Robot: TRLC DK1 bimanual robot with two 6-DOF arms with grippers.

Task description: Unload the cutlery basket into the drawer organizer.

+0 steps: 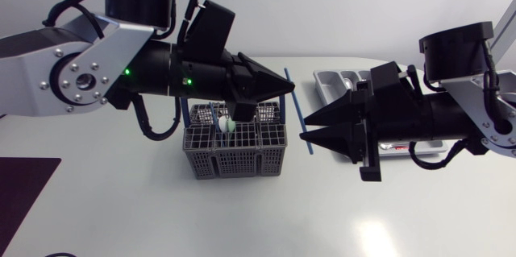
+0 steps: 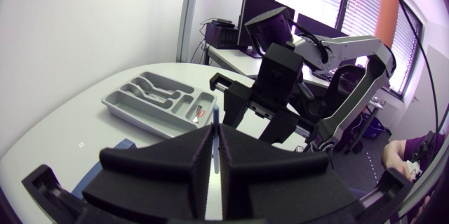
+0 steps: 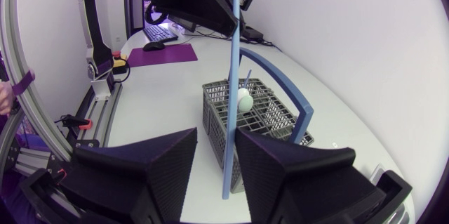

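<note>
Two grippers meet at one blue stick (image 1: 300, 116) just beside the basket (image 1: 234, 164).

Head view: our left gripper (image 1: 284, 88) comes in from the left above the basket's far edge and is clamped on the upper part of the stick. The stick slants down past the basket on the side toward the organizer (image 1: 324, 76). Our right gripper (image 1: 308, 128) points at the stick with its fingers apart, the stick's lower part at their tips. The organizer lies behind the right arm, partly hidden. A white-and-green item (image 1: 226, 124) lies in the basket.

Left wrist view: our left fingers are pressed together on a thin blue edge. Beyond them the organizer holds some cutlery (image 2: 158, 96).

Right wrist view: the stick stands upright in the gap between our right fingers, close to one of them. We cannot tell whether it touches that finger. The pair is not closed on it.

Assessment: we judge a hand-over to be the step in hand. We should centre the stick in the gap and close the right fingers squarely on its flat sides. Only then should the left let go, with the stick kept clear of the basket.
</note>
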